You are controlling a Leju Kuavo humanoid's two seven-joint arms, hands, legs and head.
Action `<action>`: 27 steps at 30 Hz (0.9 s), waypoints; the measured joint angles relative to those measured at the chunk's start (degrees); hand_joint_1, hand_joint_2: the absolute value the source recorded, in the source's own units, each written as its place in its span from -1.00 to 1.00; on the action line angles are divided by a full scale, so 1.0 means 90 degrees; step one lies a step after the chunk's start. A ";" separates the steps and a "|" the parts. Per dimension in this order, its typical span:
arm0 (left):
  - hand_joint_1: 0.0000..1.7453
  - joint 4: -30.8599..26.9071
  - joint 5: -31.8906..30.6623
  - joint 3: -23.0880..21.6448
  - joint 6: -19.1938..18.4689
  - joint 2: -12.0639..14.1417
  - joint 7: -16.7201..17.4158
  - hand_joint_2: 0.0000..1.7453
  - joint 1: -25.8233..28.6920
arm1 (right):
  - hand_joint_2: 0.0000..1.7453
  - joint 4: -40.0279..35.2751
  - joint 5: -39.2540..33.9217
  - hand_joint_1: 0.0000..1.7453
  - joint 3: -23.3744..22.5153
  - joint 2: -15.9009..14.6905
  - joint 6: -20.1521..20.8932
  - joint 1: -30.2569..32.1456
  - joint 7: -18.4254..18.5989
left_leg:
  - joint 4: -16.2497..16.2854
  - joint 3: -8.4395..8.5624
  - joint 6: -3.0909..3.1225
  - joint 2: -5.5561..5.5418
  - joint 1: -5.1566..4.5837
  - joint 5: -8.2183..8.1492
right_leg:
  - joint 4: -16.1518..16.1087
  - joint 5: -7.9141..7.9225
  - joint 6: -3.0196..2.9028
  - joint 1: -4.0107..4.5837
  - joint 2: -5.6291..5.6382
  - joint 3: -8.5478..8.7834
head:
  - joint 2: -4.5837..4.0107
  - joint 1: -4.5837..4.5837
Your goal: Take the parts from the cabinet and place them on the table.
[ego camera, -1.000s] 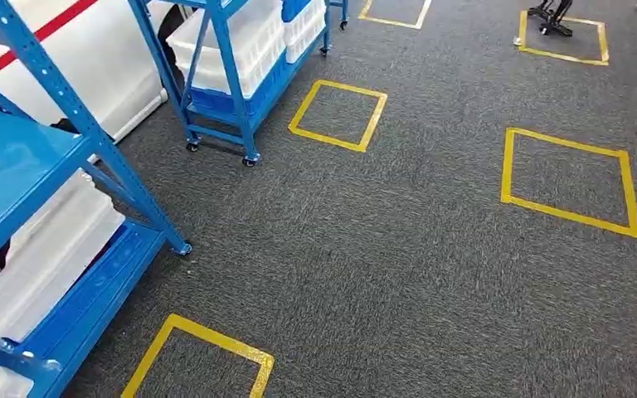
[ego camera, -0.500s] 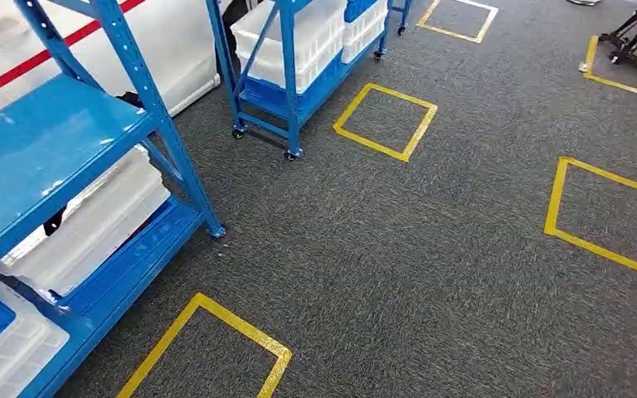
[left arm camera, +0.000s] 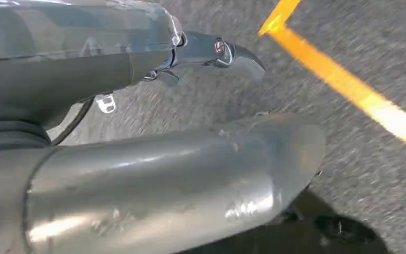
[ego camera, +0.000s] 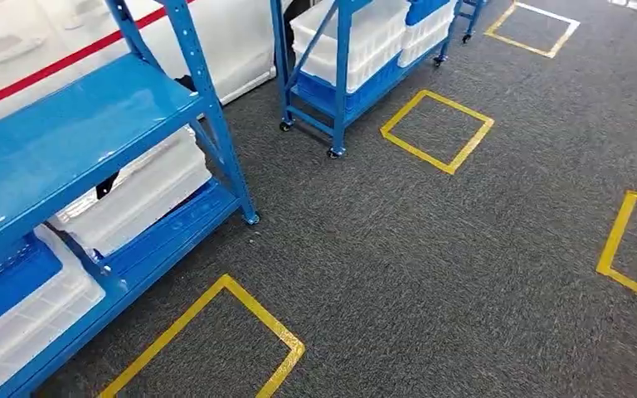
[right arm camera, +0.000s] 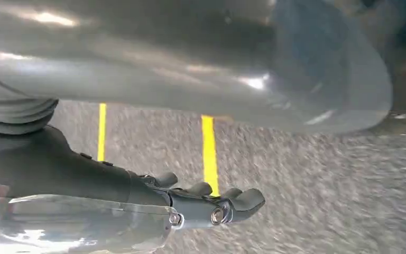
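A: Where are the parts sitting?

B: No loose parts are showing. The near rack (ego camera: 91,157) is standing at the left of the head view, a blue shelf frame on the grey carpet (ego camera: 431,265). White bins (ego camera: 145,195) are lying on its lower shelf, and a blue bin (ego camera: 4,278) is resting on top of another white one toward the near end. What the bins are holding I cannot tell.

A: And farther out?

B: A second blue rack (ego camera: 344,75) on wheels is standing beyond the first, well apart from it, also carrying white bins (ego camera: 357,37) with a blue one (ego camera: 427,8) above. Behind both, the side of a white car with a red stripe is running along.

A: The floor?

B: Yellow tape squares (ego camera: 438,130) are marking the carpet: one beside the wheeled rack, one just in front of the near rack, another at the right edge.

A: What are the hands doing?

B: The left robot hand (left arm camera: 211,53) is hanging over the carpet near a yellow tape line, its dark fingers extended, grasping nothing. The right robot hand (right arm camera: 211,203) is hanging likewise above the carpet, fingers slightly bent but released, with nothing in them
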 joint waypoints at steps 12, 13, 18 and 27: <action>-1.00 0.0000 0.0017 0.0066 0.0036 -0.0032 0.0005 -1.00 -0.0059 | -1.00 0.0000 0.0000 -1.00 0.0000 0.0022 0.0046 -0.0052 0.0013 | -0.1263 0.0601 0.0248 0.0269 -0.0059 0.0383 | 0.0000 -0.0069 0.0214 0.0063 -0.0398 0.0105 | 0.0000 0.0027; -1.00 0.0000 0.0053 0.0095 0.0041 -0.0031 0.0000 -1.00 -0.0056 | -1.00 0.0002 0.0000 -1.00 0.0000 0.0022 0.0107 -0.0043 0.0085 | -0.1309 0.0631 0.0283 0.0196 -0.0032 0.0435 | 0.0166 -0.0221 0.0269 0.0014 0.0010 0.0051 | 0.0000 0.0041; -1.00 0.0000 0.0036 0.0126 0.0041 -0.0056 -0.0005 -1.00 -0.0096 | -1.00 0.0005 -0.0027 -1.00 -0.0029 0.0019 0.0231 -0.0021 0.0372 | -0.1259 0.0560 0.0306 -0.0412 -0.0012 0.0484 | 0.0792 -0.0163 0.0285 -0.0073 0.0482 -0.0320 | 0.0000 0.0058; -1.00 0.0000 -0.0061 0.0126 0.0039 -0.0085 -0.0027 -1.00 -0.0107 | -1.00 0.0010 -0.0019 -1.00 -0.0068 0.0010 0.0197 0.0001 0.0216 | -0.0513 0.0133 -0.0004 -0.0163 -0.0006 0.0026 | 0.0016 0.0039 0.0017 -0.0066 0.0507 -0.0024 | -0.0002 -0.0022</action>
